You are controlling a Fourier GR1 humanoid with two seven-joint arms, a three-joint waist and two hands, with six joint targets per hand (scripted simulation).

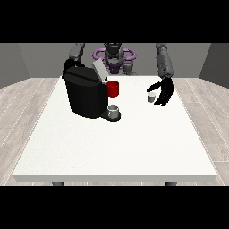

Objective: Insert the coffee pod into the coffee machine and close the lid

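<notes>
Front view. A white desk fills the middle of the scene, with the robot standing at its far edge, facing the camera.

Coffee machine: a black unit placed on the far left part of the desk. Its lid is raised, tilted up and back at the machine's top right corner. A red part projects from the right side of the machine, just below the lid. A small grey cup stands on the machine's base, below the red part.

Coffee pod: a small light-coloured capsule located on the far right part of the desk, well apart from the machine. It stands upright.

Hand at the view's right: positioned just beside the pod, on its right. The fingers are spread and hang downward, curving slightly towards the pod; the thumb reaches out to the left above the pod. Contact between hand and pod cannot be determined. The hand is wide and holds nothing.

Hand at the view's left: mostly hidden behind the top of the machine, at its far left. Its finger state cannot be told.
</notes>
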